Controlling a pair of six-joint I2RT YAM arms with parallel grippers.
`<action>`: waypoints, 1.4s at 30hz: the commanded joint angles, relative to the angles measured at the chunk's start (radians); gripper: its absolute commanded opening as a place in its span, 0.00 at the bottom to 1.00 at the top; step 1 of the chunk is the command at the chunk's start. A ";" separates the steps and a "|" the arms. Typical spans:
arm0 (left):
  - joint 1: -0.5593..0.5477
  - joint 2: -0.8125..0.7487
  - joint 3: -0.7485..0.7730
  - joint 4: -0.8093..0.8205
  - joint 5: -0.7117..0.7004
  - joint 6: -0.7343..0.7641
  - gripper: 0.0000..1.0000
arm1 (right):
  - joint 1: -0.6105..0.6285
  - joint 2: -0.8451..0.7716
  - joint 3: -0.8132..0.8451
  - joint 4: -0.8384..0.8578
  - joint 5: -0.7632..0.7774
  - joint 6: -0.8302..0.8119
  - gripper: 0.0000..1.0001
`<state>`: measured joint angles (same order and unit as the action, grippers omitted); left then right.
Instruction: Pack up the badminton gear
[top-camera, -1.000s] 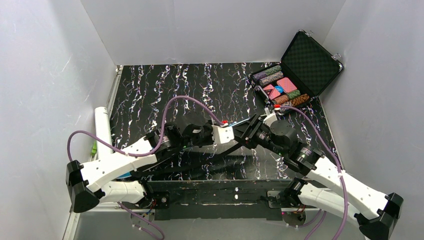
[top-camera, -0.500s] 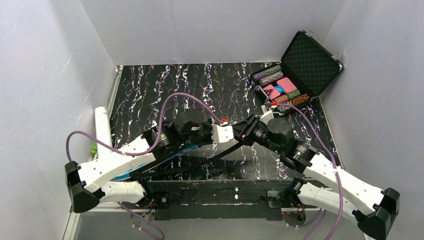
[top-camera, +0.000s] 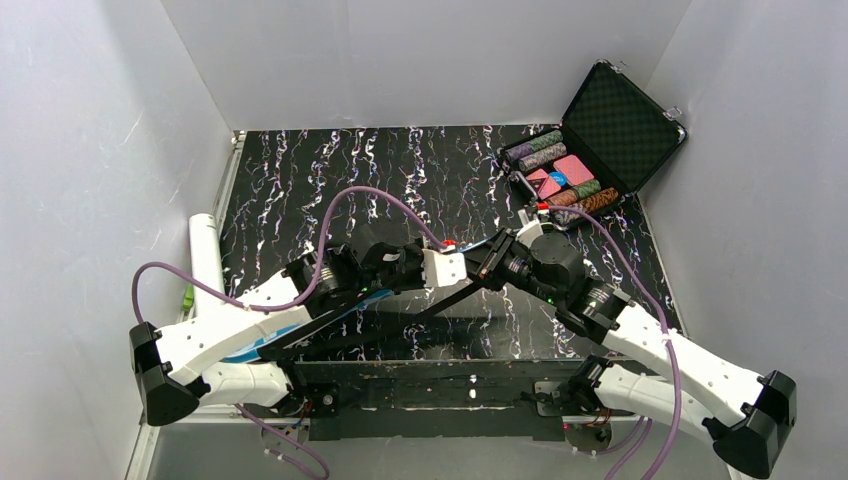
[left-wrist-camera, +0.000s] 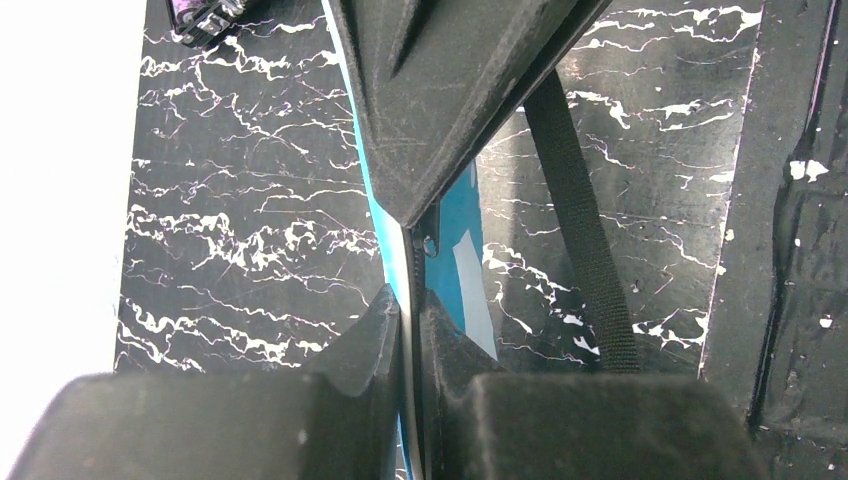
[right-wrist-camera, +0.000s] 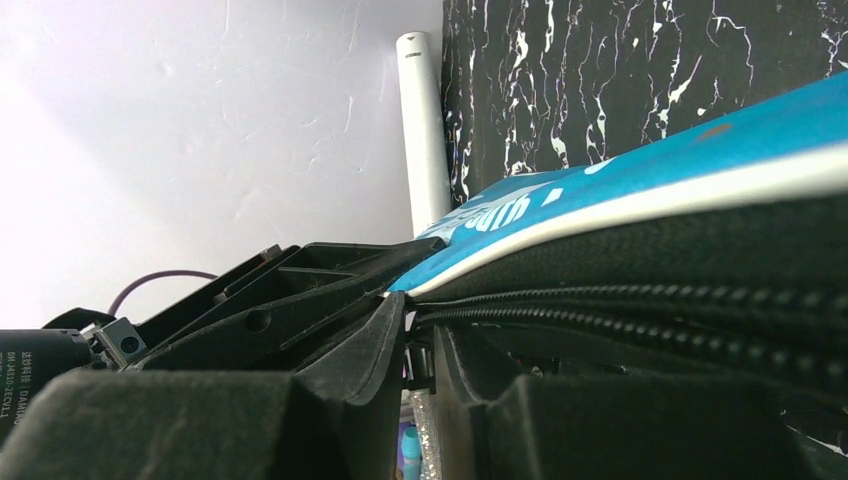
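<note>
The blue bag (top-camera: 345, 305) lies near the front of the table, mostly hidden under my left arm. In the left wrist view my left gripper (left-wrist-camera: 412, 312) is shut on the bag's edge (left-wrist-camera: 455, 215), along the white piping and black zipper. In the top view the left gripper (top-camera: 468, 275) meets the right gripper (top-camera: 490, 262) tip to tip. In the right wrist view my right gripper (right-wrist-camera: 420, 340) is shut on a small zipper pull at the bag's zipper (right-wrist-camera: 640, 300); white letters show on the bag (right-wrist-camera: 640, 185). The white tube (top-camera: 205, 260) lies at the left wall. Rackets and shuttlecocks are out of view.
A black hard case (top-camera: 585, 155) of coloured chips stands open at the back right. The bag's black strap (left-wrist-camera: 575, 220) trails over the marbled table (top-camera: 400, 170). The tube also shows in the right wrist view (right-wrist-camera: 425, 130). White walls enclose three sides.
Both grippers have shifted slightly left and back, staying together on the bag. The right arm's elbow has swung left. A blue strip of the bag now shows under my left arm.
</note>
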<state>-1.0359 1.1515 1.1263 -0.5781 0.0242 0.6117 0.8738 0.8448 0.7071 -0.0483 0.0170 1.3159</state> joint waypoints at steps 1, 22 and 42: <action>-0.006 -0.029 0.027 0.083 0.014 0.019 0.00 | 0.013 0.006 0.043 0.067 -0.043 -0.022 0.25; -0.006 -0.032 0.033 0.083 0.002 0.035 0.00 | 0.028 -0.003 0.033 0.050 -0.039 -0.040 0.09; -0.006 -0.045 0.015 0.079 -0.004 0.061 0.00 | 0.037 -0.168 0.058 -0.121 0.141 -0.142 0.01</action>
<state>-1.0443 1.1515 1.1263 -0.5465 0.0349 0.6407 0.9115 0.7277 0.7074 -0.1368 0.0696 1.2247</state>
